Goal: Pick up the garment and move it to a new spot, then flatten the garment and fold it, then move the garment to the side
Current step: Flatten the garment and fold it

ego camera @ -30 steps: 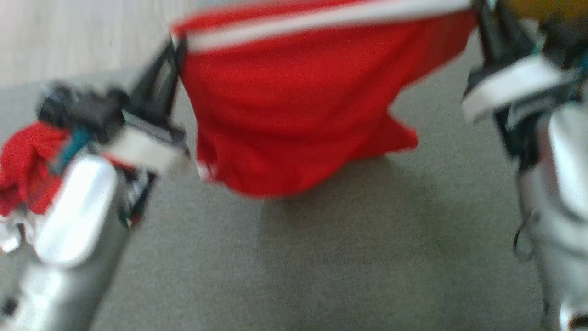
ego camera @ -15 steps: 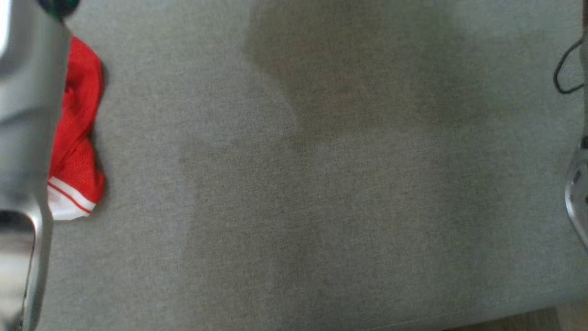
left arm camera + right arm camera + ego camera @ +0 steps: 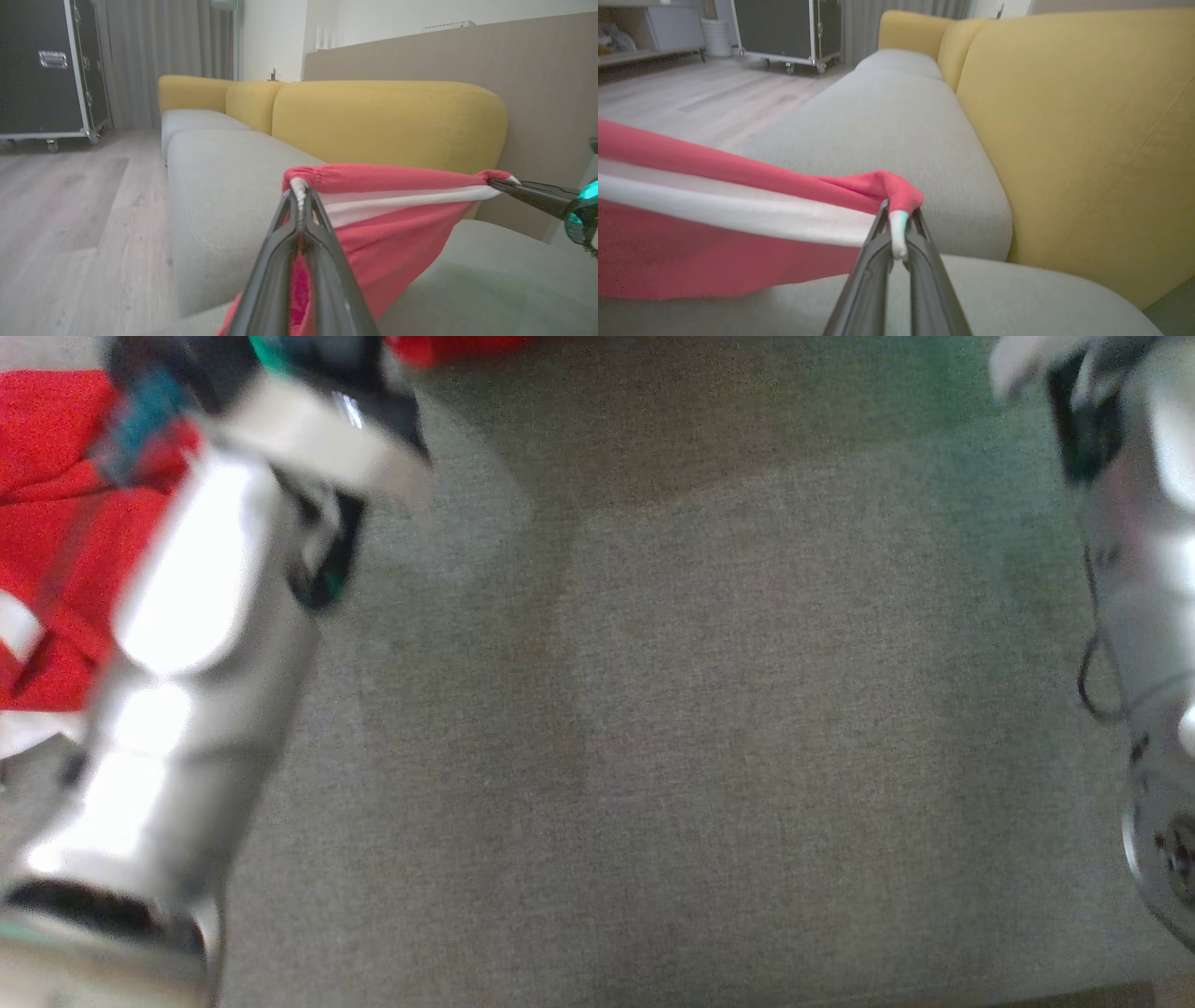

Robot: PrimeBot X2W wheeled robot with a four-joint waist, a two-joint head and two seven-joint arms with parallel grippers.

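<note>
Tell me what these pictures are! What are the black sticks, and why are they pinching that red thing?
It is a robot with two arms. One picture comes from a camera on its head, looking down at a grey sofa seat. The other two come from cameras on its wrists. The black sticks are its fingers. The left gripper is shut on one end of a red garment with a white stripe, and the right gripper is shut on the other end, so the cloth hangs stretched between them over the seat. Behind is the sofa's yellow back. More red cloth shows beside the left arm.
</note>
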